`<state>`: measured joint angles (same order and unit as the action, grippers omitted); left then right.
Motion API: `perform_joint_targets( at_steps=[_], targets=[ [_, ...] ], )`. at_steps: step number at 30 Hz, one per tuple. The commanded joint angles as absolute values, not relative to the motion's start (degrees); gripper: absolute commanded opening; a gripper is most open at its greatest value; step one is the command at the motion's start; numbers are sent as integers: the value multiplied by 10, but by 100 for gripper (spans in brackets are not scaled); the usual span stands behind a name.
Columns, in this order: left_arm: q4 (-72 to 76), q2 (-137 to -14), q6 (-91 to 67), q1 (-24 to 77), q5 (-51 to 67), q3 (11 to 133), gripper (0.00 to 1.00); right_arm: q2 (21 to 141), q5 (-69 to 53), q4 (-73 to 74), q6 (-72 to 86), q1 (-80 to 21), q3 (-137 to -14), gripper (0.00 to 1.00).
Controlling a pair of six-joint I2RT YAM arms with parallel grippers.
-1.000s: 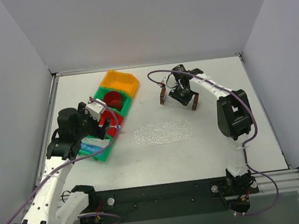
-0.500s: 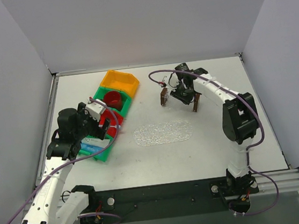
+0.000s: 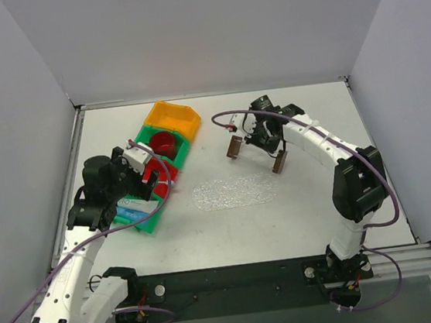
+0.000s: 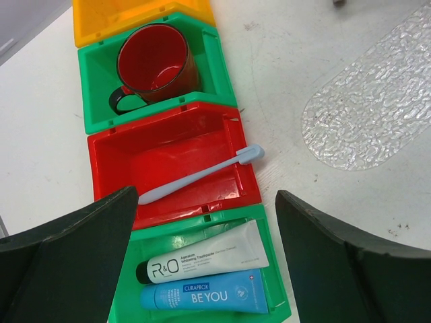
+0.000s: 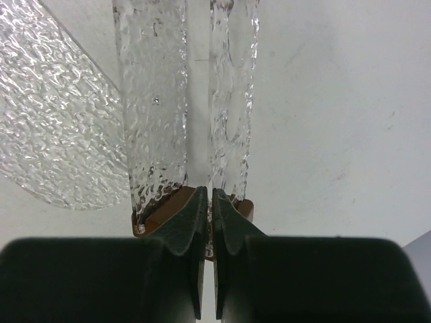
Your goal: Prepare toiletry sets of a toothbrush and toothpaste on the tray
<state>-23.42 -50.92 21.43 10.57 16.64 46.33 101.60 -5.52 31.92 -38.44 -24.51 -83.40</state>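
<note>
The pale blue toothbrush (image 4: 202, 173) lies aslant in the red bin (image 4: 168, 151). In the green bin (image 4: 273, 269) beside it, a silver-grey toothpaste (image 4: 209, 259) and a blue toothpaste (image 4: 205, 296) lie side by side. My left gripper (image 4: 205, 222) hangs open above these bins (image 3: 149, 177), touching nothing. The clear oval tray (image 3: 234, 192) lies flat mid-table. My right gripper (image 5: 209, 192) is shut, jaws almost touching, its tips against the brown end (image 5: 168, 205) of a clear ribbed piece (image 5: 155, 101) behind the tray (image 3: 266, 136).
A red mug (image 4: 155, 64) sits in a second green bin, with a yellow bin (image 3: 173, 118) behind it. The bin row runs along the left side of the table. The ribbed piece shows two brown ends (image 3: 233, 148) from above. Grey walls enclose the table.
The right jaws have closed fully. The right arm and the brown-ended clear piece have shifted slightly nearer and left. The left arm has not moved.
</note>
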Motion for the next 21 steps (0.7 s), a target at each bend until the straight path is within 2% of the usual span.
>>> perform_joint_targets(
  at_steps=[1,9,21],
  targets=[
    [-208,-506,210,107,163,467,94,992,-37,309,-375,-257,-809,0],
    [-207,-497,212,108,156,456,94,963,30,211,-368,-279,-740,0],
    [-201,-497,213,107,149,446,94,909,184,59,-388,-381,-633,0]
  ],
)
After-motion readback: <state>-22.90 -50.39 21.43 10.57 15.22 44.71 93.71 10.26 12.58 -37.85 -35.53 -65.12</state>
